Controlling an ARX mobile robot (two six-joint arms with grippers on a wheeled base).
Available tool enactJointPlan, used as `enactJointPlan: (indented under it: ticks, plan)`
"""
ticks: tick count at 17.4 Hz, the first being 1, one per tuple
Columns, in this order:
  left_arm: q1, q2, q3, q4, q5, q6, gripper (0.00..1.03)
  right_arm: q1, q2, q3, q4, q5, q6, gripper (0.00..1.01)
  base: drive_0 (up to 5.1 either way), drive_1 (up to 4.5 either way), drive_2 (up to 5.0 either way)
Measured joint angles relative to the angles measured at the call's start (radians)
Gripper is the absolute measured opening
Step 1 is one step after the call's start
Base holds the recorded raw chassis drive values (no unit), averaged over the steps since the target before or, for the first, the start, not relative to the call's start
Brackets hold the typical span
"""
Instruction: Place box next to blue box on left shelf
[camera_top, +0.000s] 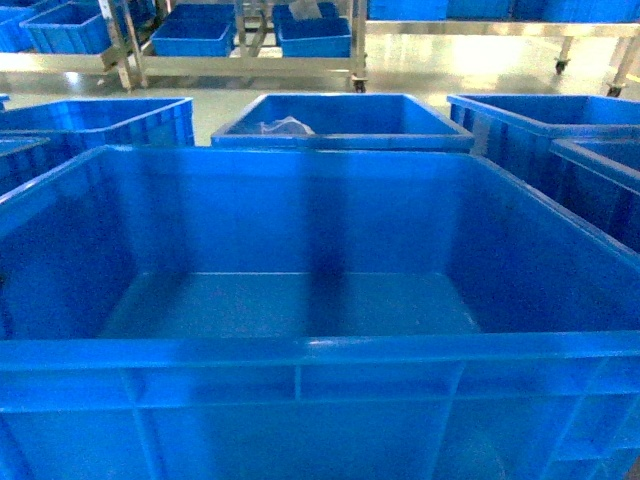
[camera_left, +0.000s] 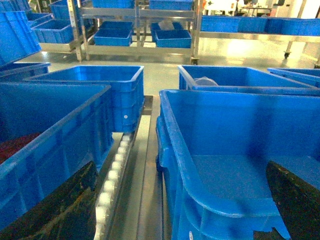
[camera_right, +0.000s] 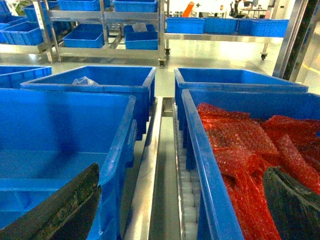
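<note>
Pretty bright overhead lighting all round, with strong glare washing out the pale floor (camera_top: 480, 70) at the back. A soft dark shadow band runs down the middle of the big blue box (camera_top: 320, 270). Head view looks a bit soft and oversaturated; both wrist views have dark, blurry fingers (camera_left: 55, 210) in the bottom corners.

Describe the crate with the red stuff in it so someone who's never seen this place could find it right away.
Start at the big empty blue box filling the near left of the right wrist view. Cross the metal roller track on its right to the neighbouring crate. Alone among the open blue crates here, it is heaped with crumpled red bubble wrap.
</note>
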Motion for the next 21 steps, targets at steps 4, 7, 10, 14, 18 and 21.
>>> enactJointPlan:
  ticks: [4, 7, 10, 14, 18, 21]
  plan:
    - [0.000, 0.000, 0.000, 0.000, 0.000, 0.000, 0.98, 0.000, 0.000, 0.000, 0.000, 0.000, 0.000, 0.98, 0.0, 0.00, 0.0]
    - [0.000, 0.000, 0.000, 0.000, 0.000, 0.000, 0.98, 0.000, 0.000, 0.000, 0.000, 0.000, 0.000, 0.98, 0.0, 0.00, 0.0]
    - [0.000, 0.000, 0.000, 0.000, 0.000, 0.000, 0.98, 0.000, 0.000, 0.000, 0.000, 0.000, 0.000, 0.98, 0.0, 0.00, 0.0]
    - [0.000, 0.000, 0.000, 0.000, 0.000, 0.000, 0.98, 0.000, 0.000, 0.000, 0.000, 0.000, 0.000, 0.98, 0.0, 0.00, 0.0]
    - [0.000, 0.000, 0.000, 0.000, 0.000, 0.000, 0.98, 0.000, 0.000, 0.000, 0.000, 0.000, 0.000, 0.98, 0.0, 0.00, 0.0]
    - [0.000, 0.000, 0.000, 0.000, 0.000, 0.000, 0.98, 0.000, 0.000, 0.000, 0.000, 0.000, 0.000, 0.98, 0.0, 0.00, 0.0]
